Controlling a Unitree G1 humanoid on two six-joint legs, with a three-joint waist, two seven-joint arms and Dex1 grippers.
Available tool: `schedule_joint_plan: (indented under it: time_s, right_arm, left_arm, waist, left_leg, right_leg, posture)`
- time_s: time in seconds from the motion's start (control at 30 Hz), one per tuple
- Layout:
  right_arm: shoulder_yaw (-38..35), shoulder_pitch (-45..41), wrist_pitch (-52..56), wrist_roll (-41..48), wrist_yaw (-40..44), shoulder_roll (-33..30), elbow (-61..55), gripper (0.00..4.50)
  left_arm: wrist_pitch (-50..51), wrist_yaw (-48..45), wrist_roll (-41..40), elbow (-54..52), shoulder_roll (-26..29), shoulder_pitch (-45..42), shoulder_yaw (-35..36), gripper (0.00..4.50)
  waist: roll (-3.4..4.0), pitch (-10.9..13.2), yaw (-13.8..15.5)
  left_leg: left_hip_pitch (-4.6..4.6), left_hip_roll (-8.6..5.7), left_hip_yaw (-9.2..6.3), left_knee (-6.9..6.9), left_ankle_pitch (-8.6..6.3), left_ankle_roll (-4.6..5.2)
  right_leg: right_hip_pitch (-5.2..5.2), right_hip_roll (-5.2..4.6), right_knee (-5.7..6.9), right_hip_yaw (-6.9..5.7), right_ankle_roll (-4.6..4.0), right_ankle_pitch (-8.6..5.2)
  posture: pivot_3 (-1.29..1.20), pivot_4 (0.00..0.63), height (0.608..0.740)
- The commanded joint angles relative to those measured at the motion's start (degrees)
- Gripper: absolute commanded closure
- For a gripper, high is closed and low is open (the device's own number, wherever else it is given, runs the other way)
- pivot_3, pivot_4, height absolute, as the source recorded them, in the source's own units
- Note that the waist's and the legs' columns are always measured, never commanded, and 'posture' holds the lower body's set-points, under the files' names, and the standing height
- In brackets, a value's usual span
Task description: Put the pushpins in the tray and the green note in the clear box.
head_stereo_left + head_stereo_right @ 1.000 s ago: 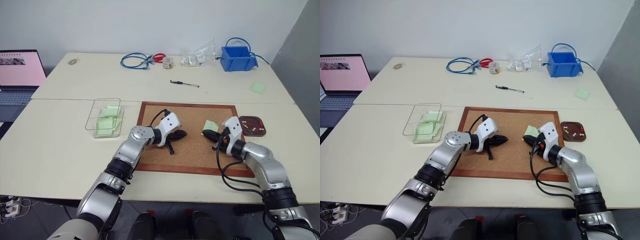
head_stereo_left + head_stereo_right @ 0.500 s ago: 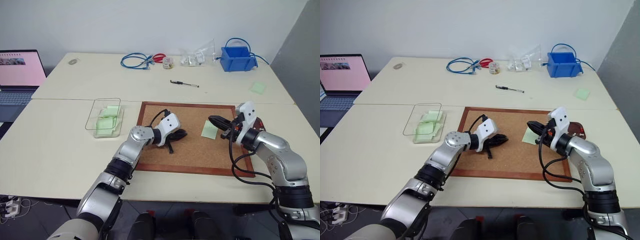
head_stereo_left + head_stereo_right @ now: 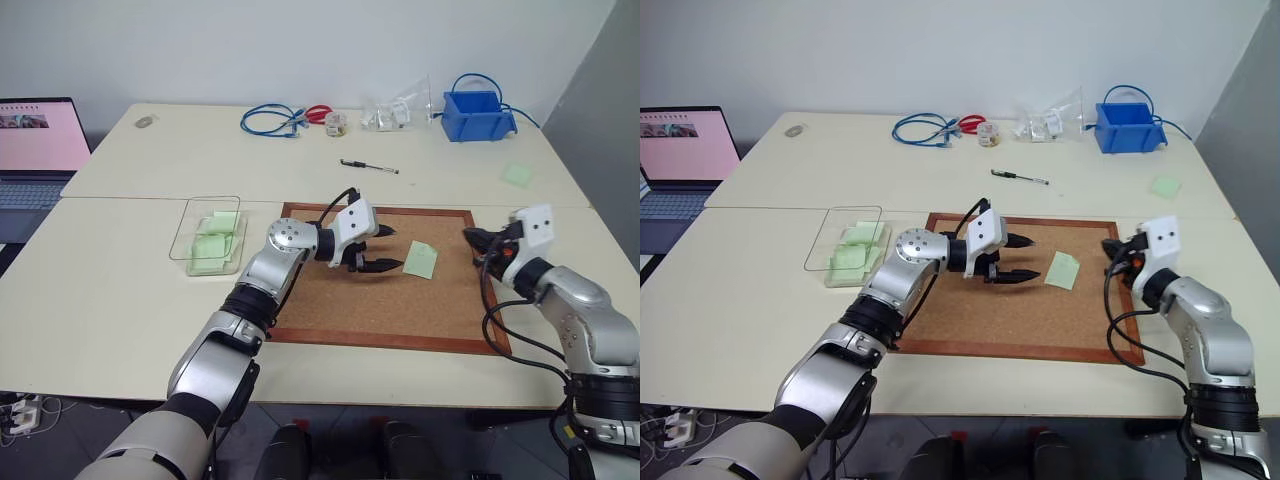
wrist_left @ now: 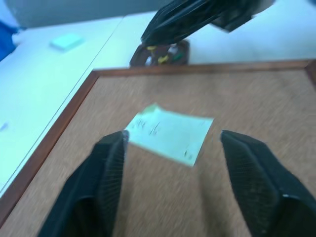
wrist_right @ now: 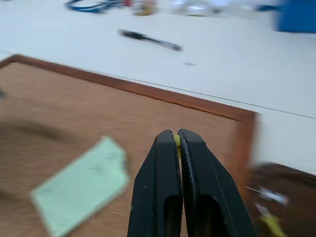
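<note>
Both arms are clad in rounded silver-grey metal shells, broken by black ribbed joint rings at elbow and forearm. Each wrist ends in a white, boxy plastic housing with small dark dots on its face. Thin black cables loop loosely beside each wrist. The left claw (image 3: 375,250) and right claw (image 3: 476,238) each carry two tapered matte-black fingers (image 4: 105,183) with finely textured inner pads.

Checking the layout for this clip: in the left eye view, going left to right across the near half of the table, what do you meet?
clear box → left gripper → green note → right gripper
</note>
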Motion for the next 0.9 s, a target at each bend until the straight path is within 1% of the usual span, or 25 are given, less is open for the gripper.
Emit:
schedule_joint_plan:
  time_s: [0.03, 0.1, 0.23, 0.3, 0.43, 0.57, 0.6, 0.7, 0.73, 0.77, 0.9]
  right_arm:
    - [-3.01, -1.49, -0.11, -1.93, -3.86, -1.53, 2.97, 4.50]
    - [-3.05, -2.76, 0.27, -2.71, -5.16, -1.85, 5.30, 4.50]
    - [-3.32, -8.10, 0.83, -3.17, -6.69, -2.03, 14.82, 4.50]
    - [-2.70, -9.28, -0.18, -4.26, -6.67, -2.42, 17.85, 4.50]
    - [-2.89, -10.05, -0.56, -4.88, -6.77, -2.39, 20.65, 3.56]
    - [-3.06, -9.39, -1.17, -5.25, -7.00, -2.59, 21.66, 2.46]
    - [-3.16, -9.29, -1.25, -5.24, -7.04, -2.61, 21.64, 2.32]
    - [-3.81, -8.74, -1.50, -5.04, -7.34, -2.45, 20.42, 1.61]
    - [-4.02, -8.53, -1.64, -4.95, -7.45, -2.40, 19.81, 1.48]
    - [-4.15, -8.35, -1.76, -4.95, -7.59, -2.37, 19.26, 1.21]
    - [-4.69, -7.54, -3.46, -4.83, -7.13, -2.50, 15.98, 0.42]
  left_arm:
    - [0.76, 0.81, -0.97, -2.83, -0.57, -0.58, 1.45, 0.29]
    - [1.49, 1.08, -1.09, -3.49, -0.81, -0.52, 1.50, 0.01]
    - [5.65, 0.81, -1.77, -8.28, -1.42, 0.95, 0.71, 0.01]
    - [6.81, 0.87, -1.92, -9.70, -1.52, 1.58, 0.76, 0.01]
    - [8.68, 1.05, -1.98, -12.14, -1.06, 2.96, 0.69, 0.00]
    - [10.12, 1.25, -1.98, -13.83, -0.32, 4.35, 0.80, 0.00]
    - [10.32, 1.32, -1.96, -14.13, -0.23, 4.58, 0.85, 0.00]
    - [11.23, 1.73, -2.12, -15.37, -0.08, 5.47, 0.99, 0.00]
    - [11.67, 1.93, -2.23, -15.86, -0.06, 5.80, 1.05, 0.00]
    - [12.11, 2.11, -2.34, -16.36, -0.04, 6.11, 1.11, 0.00]
    - [13.70, 2.93, -2.37, -18.10, 0.58, 7.63, 1.21, 0.00]
  waist:
    - [0.00, 0.00, 0.00]
    - [0.00, 0.00, 0.01]
    - [0.01, 0.00, -0.20]
    - [0.00, 0.00, -0.19]
    - [0.01, 0.00, 0.00]
    - [0.01, 0.00, 0.00]
    - [0.01, 0.00, 0.00]
    - [0.01, 0.00, -0.01]
    - [0.01, 0.00, 0.02]
    - [0.01, 0.00, 0.04]
    - [0.01, 0.00, -0.02]
  left_leg:
    - [0.01, 0.00, 0.00, 0.00, 0.00, 0.00]
    - [0.00, -0.01, 0.01, 0.01, 0.00, 0.00]
    - [0.03, -0.01, 0.07, 0.02, 0.00, 0.00]
    - [0.03, 0.00, 0.06, 0.02, 0.00, 0.00]
    - [0.01, -0.01, 0.04, 0.01, 0.00, 0.00]
    - [0.01, -0.01, 0.08, 0.01, 0.00, 0.00]
    - [0.02, -0.01, 0.08, 0.02, 0.00, 0.00]
    - [0.02, -0.01, 0.08, 0.02, 0.00, 0.00]
    - [0.02, -0.01, 0.07, 0.02, 0.00, 0.00]
    - [0.02, -0.01, 0.07, 0.02, 0.00, 0.00]
    - [0.02, -0.01, 0.07, 0.01, 0.00, 0.00]
  right_leg:
    - [0.00, 0.00, 0.01, 0.00, 0.00, 0.00]
    - [0.00, 0.00, 0.02, 0.01, 0.00, 0.00]
    - [-0.01, 0.00, 0.04, 0.07, 0.00, 0.00]
    - [0.00, 0.00, 0.05, 0.06, 0.00, 0.00]
    - [-0.01, 0.00, 0.05, 0.04, -0.01, 0.00]
    - [-0.01, -0.02, 0.03, 0.10, -0.01, 0.00]
    - [-0.01, -0.02, 0.04, 0.09, -0.01, 0.00]
    - [0.00, -0.02, 0.04, 0.09, -0.01, 0.00]
    - [0.00, -0.02, 0.04, 0.09, -0.01, 0.00]
    - [0.00, -0.02, 0.04, 0.09, -0.01, 0.00]
    - [-0.01, -0.02, 0.04, 0.09, -0.01, 0.00]
  posture:
    - [0.00, 0.150, 0.740]
    - [0.00, 0.150, 0.740]
    - [0.00, 0.150, 0.740]
    - [0.00, 0.150, 0.740]
    - [0.00, 0.150, 0.740]
    - [0.00, 0.150, 0.740]
    - [0.00, 0.150, 0.740]
    - [0.00, 0.150, 0.740]
    - [0.00, 0.150, 0.740]
    - [0.00, 0.150, 0.740]
    - [0.00, 0.150, 0.740]
